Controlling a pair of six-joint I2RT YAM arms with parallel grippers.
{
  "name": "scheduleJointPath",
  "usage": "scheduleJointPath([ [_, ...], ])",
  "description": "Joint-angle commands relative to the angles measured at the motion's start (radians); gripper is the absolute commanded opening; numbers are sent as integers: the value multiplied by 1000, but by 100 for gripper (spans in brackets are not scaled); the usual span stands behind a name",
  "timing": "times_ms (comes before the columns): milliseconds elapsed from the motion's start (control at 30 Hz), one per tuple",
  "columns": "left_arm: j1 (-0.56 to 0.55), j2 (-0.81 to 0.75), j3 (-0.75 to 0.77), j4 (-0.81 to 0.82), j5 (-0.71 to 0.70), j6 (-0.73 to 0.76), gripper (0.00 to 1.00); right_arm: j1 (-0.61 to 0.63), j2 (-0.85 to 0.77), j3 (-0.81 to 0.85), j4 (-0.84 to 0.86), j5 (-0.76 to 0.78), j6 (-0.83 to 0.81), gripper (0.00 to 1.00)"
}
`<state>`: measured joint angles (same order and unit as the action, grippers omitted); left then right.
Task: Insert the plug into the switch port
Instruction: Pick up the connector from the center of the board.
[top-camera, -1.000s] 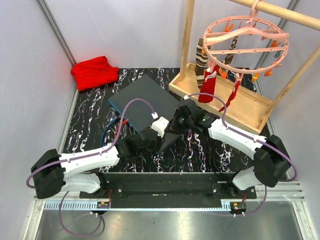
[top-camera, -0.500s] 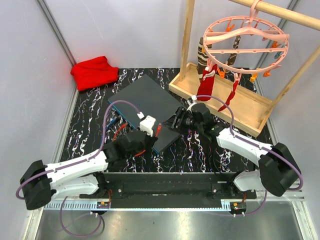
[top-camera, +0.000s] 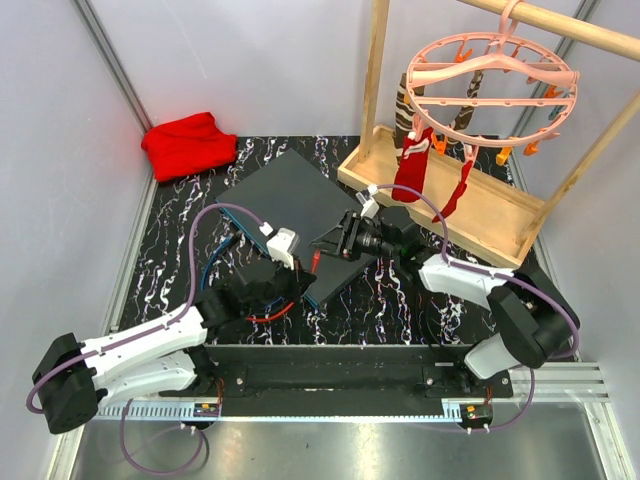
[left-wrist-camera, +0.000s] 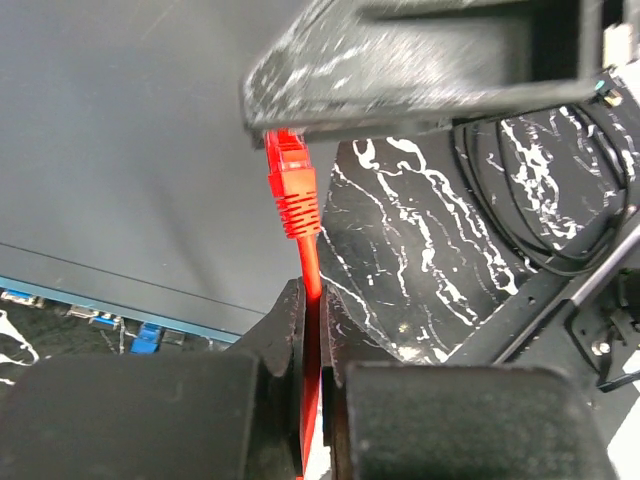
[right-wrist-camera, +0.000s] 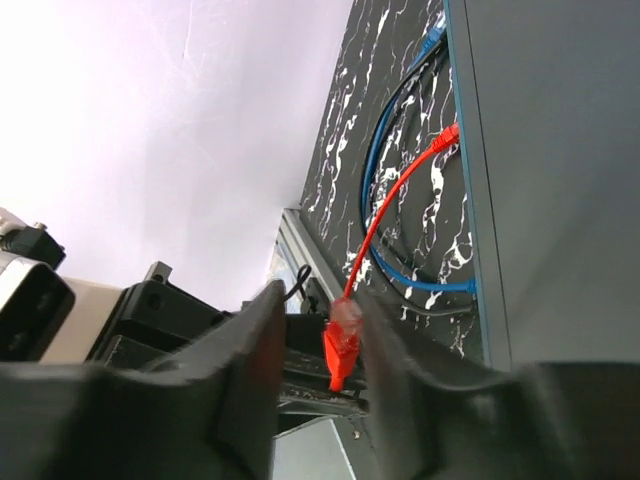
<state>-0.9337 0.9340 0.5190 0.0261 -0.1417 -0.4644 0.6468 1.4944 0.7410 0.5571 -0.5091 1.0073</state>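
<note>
The switch (top-camera: 295, 200) lies flat on the table, a dark grey box with a teal front edge (left-wrist-camera: 100, 290) facing near-left. My left gripper (left-wrist-camera: 312, 295) is shut on the red cable just behind the red plug (left-wrist-camera: 290, 185), which sticks out past its fingertips. From above, the left gripper (top-camera: 305, 268) sits at the switch's near corner. My right gripper (right-wrist-camera: 315, 320) stands open around the plug (right-wrist-camera: 342, 345), which hangs close to its right finger (right-wrist-camera: 400, 340). The right gripper (top-camera: 327, 243) hovers over the switch's near end.
A blue cable (right-wrist-camera: 380, 200) and the rest of the red cable (right-wrist-camera: 400, 200) loop on the table in front of the switch's sockets. A red cloth (top-camera: 188, 143) lies far left. A wooden rack (top-camera: 480, 205) with a pink clip hanger (top-camera: 490, 85) stands far right.
My left gripper has shut on the red cable and risen a little. The right gripper has opened and swung left over the switch's near end.
</note>
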Motion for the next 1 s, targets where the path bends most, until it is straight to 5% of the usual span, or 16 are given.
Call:
scheduleJointPath([
  [0,13,-12,-2,83,27,-29,0,1,7,5,95,-42,13,34],
  [100,21,-9,-4,89,34,-33,0,2,-6,-3,83,-31,7,3],
  [200,22,-6,10,69,10,-16,16,2,-31,1,24,0,-18,0],
  [267,22,-8,27,49,-21,12,37,4,-55,12,-44,35,-26,0],
  [433,19,20,87,14,-70,99,57,45,-83,89,-275,142,-64,0],
  [600,21,68,144,-11,-81,148,58,73,-95,120,-391,227,-67,0],
  [833,7,101,176,-54,-84,191,40,80,-102,132,-442,274,-61,0],
  [967,-5,111,184,-78,-82,202,39,83,-99,133,-450,285,-58,0],
])
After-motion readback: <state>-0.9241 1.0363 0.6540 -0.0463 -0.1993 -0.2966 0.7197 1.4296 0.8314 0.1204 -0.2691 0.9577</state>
